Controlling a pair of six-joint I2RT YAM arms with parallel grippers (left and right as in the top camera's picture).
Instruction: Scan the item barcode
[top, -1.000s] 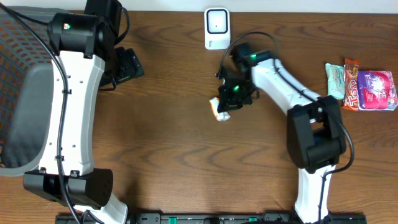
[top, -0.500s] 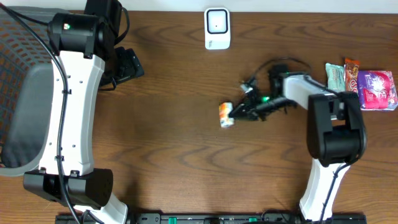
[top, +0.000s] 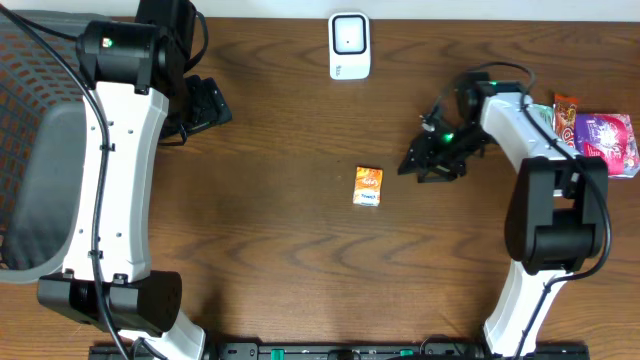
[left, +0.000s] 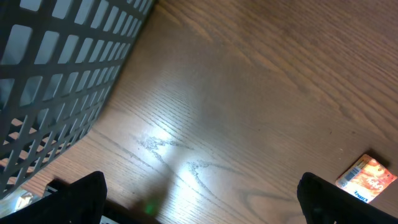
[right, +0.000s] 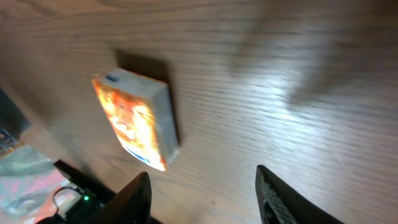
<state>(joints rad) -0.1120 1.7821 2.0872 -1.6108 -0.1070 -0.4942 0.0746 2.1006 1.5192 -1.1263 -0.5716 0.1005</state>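
The small orange box lies flat on the counter, below the white scanner. The right gripper hangs near its right side, not touching it, with its jaws apart and empty. The left gripper, well apart beside the basket, is spread wide and holds nothing.

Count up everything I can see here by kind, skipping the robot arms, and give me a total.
Scanner: 1
Orange box: 1
Snack packets: 3
Basket: 1
Total: 6
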